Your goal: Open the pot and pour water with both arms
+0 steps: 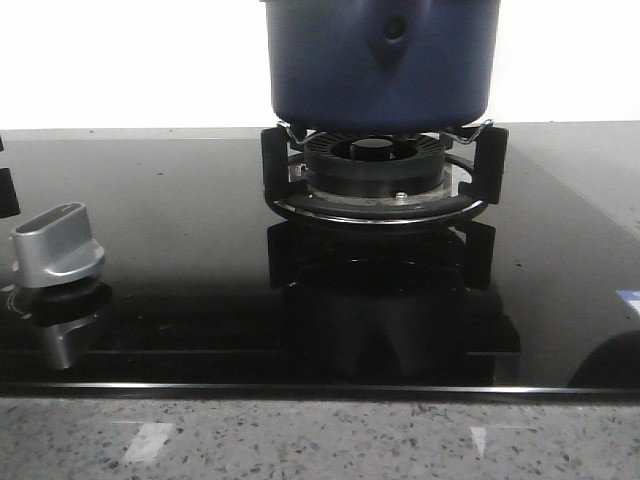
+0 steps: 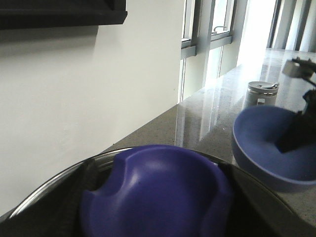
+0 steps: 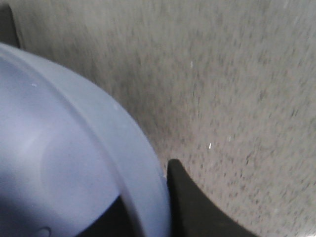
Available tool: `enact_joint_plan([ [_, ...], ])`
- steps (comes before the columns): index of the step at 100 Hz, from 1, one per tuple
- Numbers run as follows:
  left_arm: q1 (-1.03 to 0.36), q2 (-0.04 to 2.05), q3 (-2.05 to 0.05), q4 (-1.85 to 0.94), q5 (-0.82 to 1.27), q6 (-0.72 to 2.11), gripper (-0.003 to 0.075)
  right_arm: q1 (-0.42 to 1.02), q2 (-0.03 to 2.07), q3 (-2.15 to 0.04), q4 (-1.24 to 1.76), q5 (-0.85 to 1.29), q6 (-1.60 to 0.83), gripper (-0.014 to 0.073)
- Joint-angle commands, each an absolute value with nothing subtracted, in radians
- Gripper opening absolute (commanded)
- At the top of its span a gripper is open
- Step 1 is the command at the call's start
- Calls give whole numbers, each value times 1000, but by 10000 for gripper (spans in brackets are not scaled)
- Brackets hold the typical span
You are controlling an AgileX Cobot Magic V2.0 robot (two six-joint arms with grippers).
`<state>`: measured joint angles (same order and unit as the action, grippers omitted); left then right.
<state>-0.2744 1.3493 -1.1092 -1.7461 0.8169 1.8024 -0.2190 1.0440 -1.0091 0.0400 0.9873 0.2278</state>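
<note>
The dark navy pot [image 1: 380, 70] stands on the gas burner [image 1: 380, 165]; its top is cut off by the front view's upper edge. In the left wrist view a purple-blue lid knob [image 2: 163, 187] fills the foreground above a steel-rimmed lid [image 2: 59, 180]. My left gripper [image 2: 158, 212] is shut on that knob, a dark finger on either side. Whether the lid rests on the pot is hidden. My right gripper [image 3: 148, 197] is shut on the rim of a lighter blue bowl [image 3: 59, 148], one black finger [image 3: 187, 197] outside the wall. Neither gripper shows in the front view.
The black glass hob [image 1: 180, 200] carries a silver control knob [image 1: 58, 245] at the front left. The bowl [image 2: 266, 133] is held above a speckled stone counter [image 3: 237, 98]. Behind it is a grey-lidded jar [image 2: 260, 93]. A white wall [image 2: 98, 98] and windows lie beyond.
</note>
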Motion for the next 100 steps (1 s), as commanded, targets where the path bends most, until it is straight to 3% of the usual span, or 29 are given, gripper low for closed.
enact_joint_plan([
  [1,-287,1346,-1184,-1872,881,1802,274,-228,998,-965,65,881,212,-70],
  [100,-371,1506,-1318,-1872,821,1802,274,-229,1041,-893,132,828,220,-70],
])
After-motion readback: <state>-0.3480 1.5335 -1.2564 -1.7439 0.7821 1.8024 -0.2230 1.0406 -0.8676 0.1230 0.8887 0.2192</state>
